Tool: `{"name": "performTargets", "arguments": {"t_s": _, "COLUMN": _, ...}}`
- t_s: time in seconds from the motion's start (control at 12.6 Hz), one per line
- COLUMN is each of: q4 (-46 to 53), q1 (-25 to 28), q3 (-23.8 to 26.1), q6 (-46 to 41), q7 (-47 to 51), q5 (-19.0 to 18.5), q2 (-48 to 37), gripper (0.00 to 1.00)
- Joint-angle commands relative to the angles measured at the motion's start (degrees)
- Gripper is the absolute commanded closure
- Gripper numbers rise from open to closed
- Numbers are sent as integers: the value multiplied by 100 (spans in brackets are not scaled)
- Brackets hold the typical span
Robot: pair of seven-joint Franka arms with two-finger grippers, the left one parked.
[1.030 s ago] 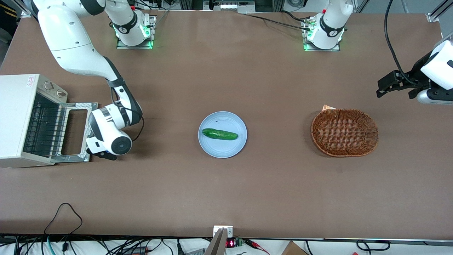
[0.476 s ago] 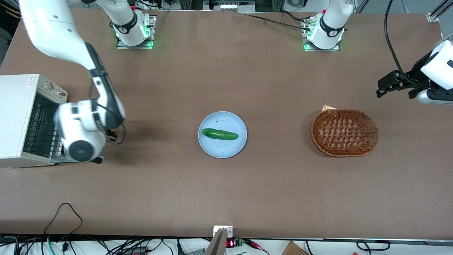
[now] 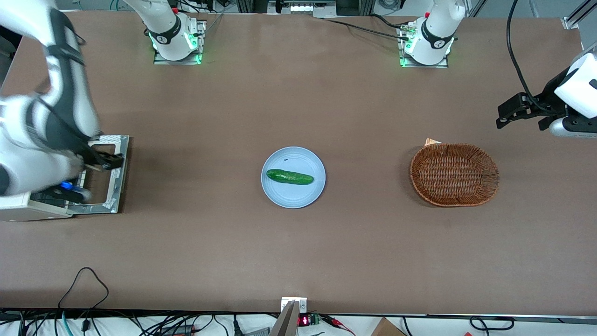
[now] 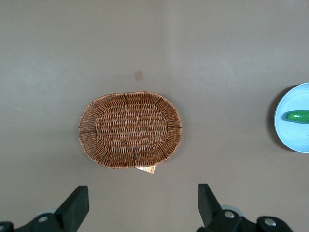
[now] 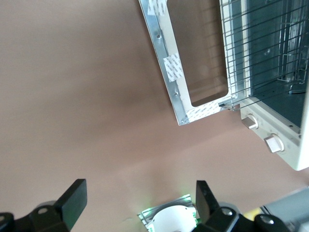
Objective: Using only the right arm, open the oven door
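Note:
The oven door (image 3: 113, 173) lies flat, swung down open on the table in front of the white toaster oven (image 3: 28, 212). Its silver frame and dark window also show in the right wrist view (image 5: 166, 63), with the oven's wire rack (image 5: 260, 43) and knobs (image 5: 249, 122). The right arm (image 3: 60, 93) is raised high above the oven and hides most of it in the front view. Its gripper (image 3: 105, 162) hangs above the door, apart from it. In the right wrist view the gripper (image 5: 140, 198) is open and empty, with bare table between its fingers.
A light blue plate (image 3: 280, 193) with a green cucumber (image 3: 289, 177) sits mid-table. A wicker basket (image 3: 454, 174) lies toward the parked arm's end and also shows in the left wrist view (image 4: 130, 129). The arm bases (image 3: 175, 39) stand farthest from the front camera.
The right arm has lifted from beside the door's free edge and swung up over the oven. The door has stayed flat open.

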Motion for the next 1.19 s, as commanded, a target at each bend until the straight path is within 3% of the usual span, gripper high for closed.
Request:
{"name": "performTargets", "arguments": {"t_s": 0.0, "q4": -114, "q1": -429, "q3": 54, "q6": -257, "q7": -842, "q5": 270, "q2": -602, "gripper": 0}}
{"name": "performTargets", "arguments": {"t_s": 0.24, "q4": -140, "q1": -484, "q3": 98, "q6": -267, "q7": -924, "q5": 454, "q2": -1050, "gripper": 0}}
{"name": "performTargets", "arguments": {"t_s": 0.55, "q4": -210, "q1": -212, "q3": 125, "q6": 3, "q7": -898, "q5": 393, "q2": -1112, "gripper": 0}}
{"name": "performTargets", "arguments": {"t_s": 0.63, "q4": -681, "q1": -212, "q3": 125, "q6": 362, "q7": -924, "q5": 462, "q2": -1496, "gripper": 0}}
{"name": "performTargets", "arguments": {"t_s": 0.87, "q4": -3289, "q1": 68, "q3": 107, "q6": 2881, "q7": -1003, "q5": 446, "q2": -3236, "gripper": 0}}
{"name": "performTargets", "arguments": {"t_s": 1.11, "q4": -3226, "q1": 219, "q3": 55, "q6": 2600, "q7": -1056, "q5": 463, "q2": -3275, "gripper": 0}}
